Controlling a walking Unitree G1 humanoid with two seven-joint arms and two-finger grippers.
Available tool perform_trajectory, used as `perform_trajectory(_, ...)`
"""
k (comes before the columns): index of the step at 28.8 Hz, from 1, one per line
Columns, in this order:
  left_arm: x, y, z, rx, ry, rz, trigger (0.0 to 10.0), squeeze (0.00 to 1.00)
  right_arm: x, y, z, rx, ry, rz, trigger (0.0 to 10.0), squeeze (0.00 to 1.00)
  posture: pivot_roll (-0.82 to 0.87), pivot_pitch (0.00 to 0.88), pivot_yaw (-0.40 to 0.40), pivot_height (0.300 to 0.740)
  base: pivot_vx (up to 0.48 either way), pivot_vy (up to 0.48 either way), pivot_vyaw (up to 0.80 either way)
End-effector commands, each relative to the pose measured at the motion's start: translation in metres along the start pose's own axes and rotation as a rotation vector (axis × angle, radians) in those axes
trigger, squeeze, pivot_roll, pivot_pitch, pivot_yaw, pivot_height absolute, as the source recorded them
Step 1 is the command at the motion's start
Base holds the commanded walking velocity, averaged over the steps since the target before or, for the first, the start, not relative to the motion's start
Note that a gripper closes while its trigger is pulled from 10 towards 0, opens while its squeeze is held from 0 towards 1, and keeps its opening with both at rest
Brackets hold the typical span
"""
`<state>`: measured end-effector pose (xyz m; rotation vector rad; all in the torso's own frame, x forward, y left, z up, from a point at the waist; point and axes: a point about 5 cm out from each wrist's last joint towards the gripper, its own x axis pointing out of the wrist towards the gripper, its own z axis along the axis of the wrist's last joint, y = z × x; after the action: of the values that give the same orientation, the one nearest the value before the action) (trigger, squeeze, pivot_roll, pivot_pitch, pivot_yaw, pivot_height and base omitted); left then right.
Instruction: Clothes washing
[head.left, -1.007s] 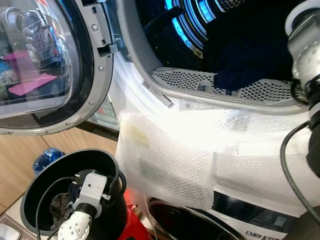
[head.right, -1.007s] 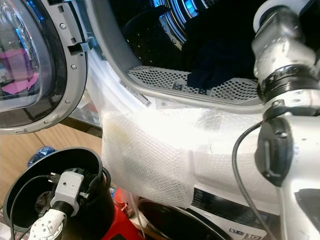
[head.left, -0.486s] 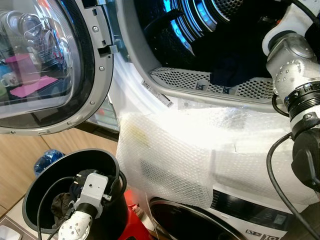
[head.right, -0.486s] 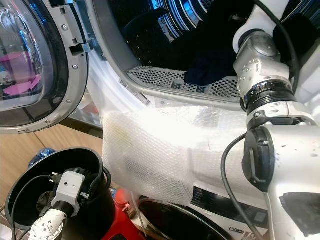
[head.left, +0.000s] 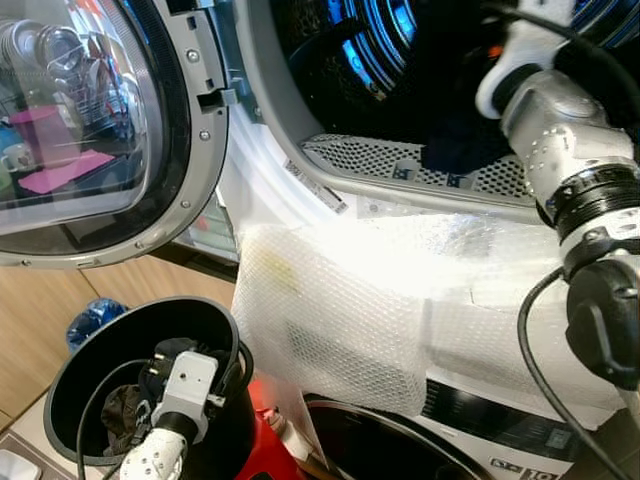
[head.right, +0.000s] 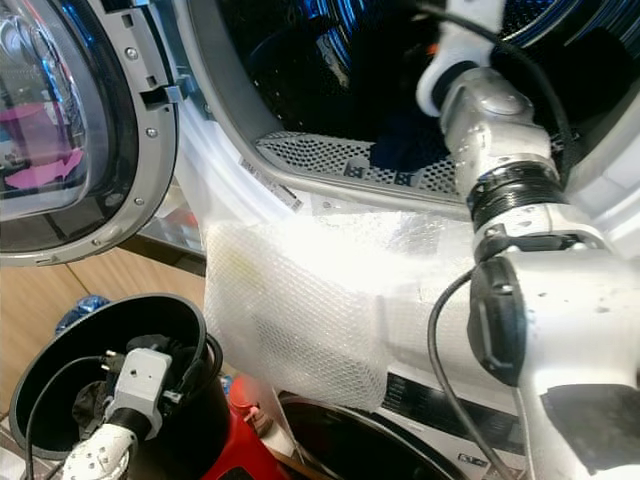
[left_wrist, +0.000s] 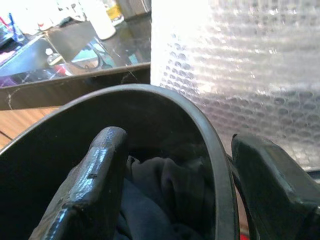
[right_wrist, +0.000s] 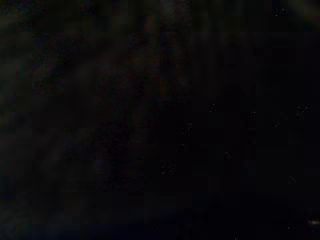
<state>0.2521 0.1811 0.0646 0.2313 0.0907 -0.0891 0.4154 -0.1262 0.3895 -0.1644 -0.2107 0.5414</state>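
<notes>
The left hand (left_wrist: 175, 185) hangs released over the round black plastic laundry bucket (head.left: 80, 370) at seven o'clock, dark crumpled clothes (left_wrist: 150, 200) inside. The right hand reaches into the dark washing-machine drum (head.left: 400, 60) at one o'clock; I cannot tell its grip.

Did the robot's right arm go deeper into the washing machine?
Yes. The right arm has pushed inward past the perforated drum lip, reaching into the dark drum. A second ago its wrist was still at the drum opening, at the picture's right edge.

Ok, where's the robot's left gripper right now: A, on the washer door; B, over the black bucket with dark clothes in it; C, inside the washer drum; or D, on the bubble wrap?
B: the left gripper hangs open over the black bucket, its fingers straddling the rim above the dark clothes.
</notes>
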Motion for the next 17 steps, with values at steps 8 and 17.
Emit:
perform_trajectory(8,-0.003,0.004,0.000,-0.022,0.014,0.040,10.0,0.00,0.009,0.012,0.030,-0.008,-0.060,-0.019,10.0,1.00,0.06,0.000,0.070,0.740,0.000,0.000,0.00)
perform_trajectory(17,0.001,0.003,0.004,-0.040,0.002,0.056,10.0,0.00,-0.056,-0.086,0.036,0.311,-0.196,-0.871,10.0,1.00,0.05,0.000,0.065,0.740,0.000,0.000,0.00)
